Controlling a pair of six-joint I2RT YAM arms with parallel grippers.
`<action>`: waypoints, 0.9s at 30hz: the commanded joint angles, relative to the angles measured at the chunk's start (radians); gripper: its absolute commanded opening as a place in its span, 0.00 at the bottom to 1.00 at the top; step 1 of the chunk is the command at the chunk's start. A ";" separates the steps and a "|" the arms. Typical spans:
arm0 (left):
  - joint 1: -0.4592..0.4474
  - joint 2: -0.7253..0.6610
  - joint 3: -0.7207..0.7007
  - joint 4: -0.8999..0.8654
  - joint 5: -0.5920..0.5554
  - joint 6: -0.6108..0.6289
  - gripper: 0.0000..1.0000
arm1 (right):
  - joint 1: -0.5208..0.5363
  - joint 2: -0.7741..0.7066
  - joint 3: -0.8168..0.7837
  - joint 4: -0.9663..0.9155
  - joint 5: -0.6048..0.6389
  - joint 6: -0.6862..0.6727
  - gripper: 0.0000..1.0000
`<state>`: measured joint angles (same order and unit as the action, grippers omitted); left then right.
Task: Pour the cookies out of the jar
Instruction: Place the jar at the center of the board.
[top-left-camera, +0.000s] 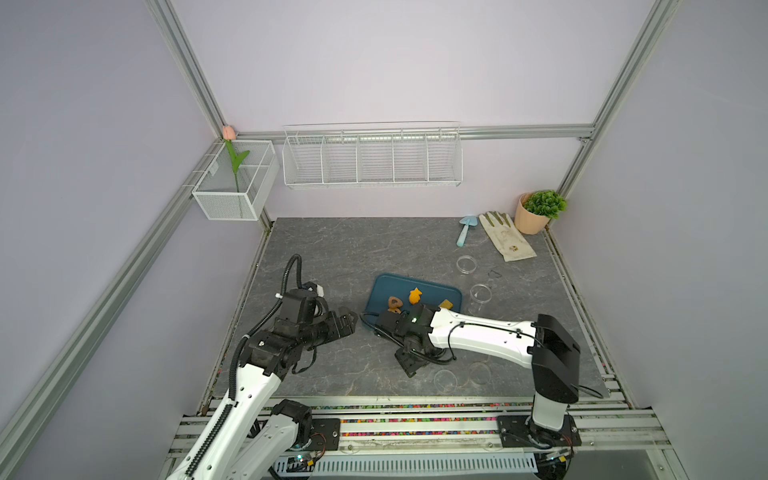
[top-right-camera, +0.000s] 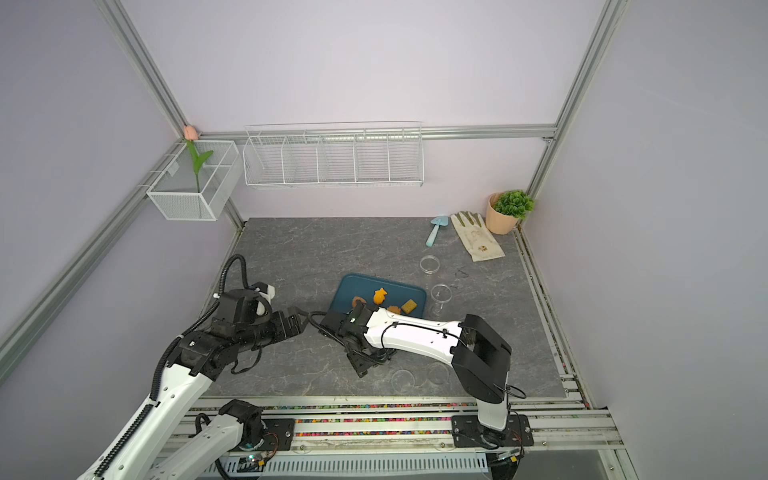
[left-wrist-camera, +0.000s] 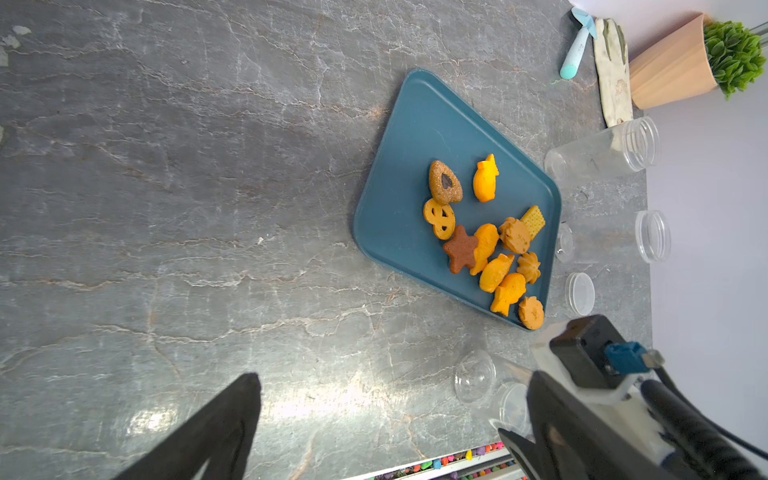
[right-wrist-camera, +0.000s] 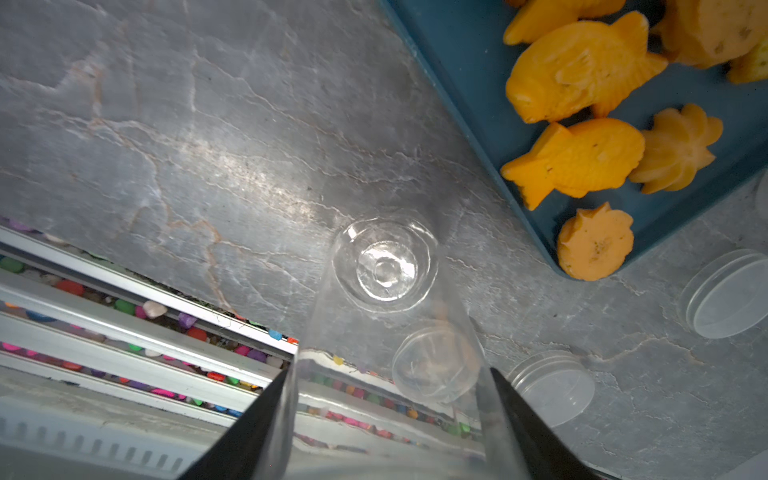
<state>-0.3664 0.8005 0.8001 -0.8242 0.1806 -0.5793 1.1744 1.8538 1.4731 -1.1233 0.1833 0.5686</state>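
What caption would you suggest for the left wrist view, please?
Toy cookies lie scattered on the blue tray on the grey marbled table.

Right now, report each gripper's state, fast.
Left gripper: open, empty.
Right gripper: jaws flank the clear plastic jar; whether it grips the jar cannot be told.

Jar (right-wrist-camera: 386, 266) clear glossy plastic, tray (left-wrist-camera: 436, 124) matt plastic, tbl (left-wrist-camera: 166, 208) stone-look w/ sheen.
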 joint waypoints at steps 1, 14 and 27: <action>0.004 0.005 0.021 -0.012 -0.006 0.028 1.00 | 0.007 0.020 -0.007 -0.003 0.002 0.010 0.72; 0.003 0.006 0.012 -0.002 -0.002 0.032 1.00 | 0.008 0.021 -0.004 -0.012 0.005 0.019 0.88; 0.003 0.004 0.012 -0.002 -0.009 0.035 1.00 | 0.009 0.024 0.018 -0.029 0.016 0.022 0.88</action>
<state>-0.3664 0.8104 0.8001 -0.8207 0.1802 -0.5632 1.1755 1.8656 1.4734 -1.1252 0.1841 0.5766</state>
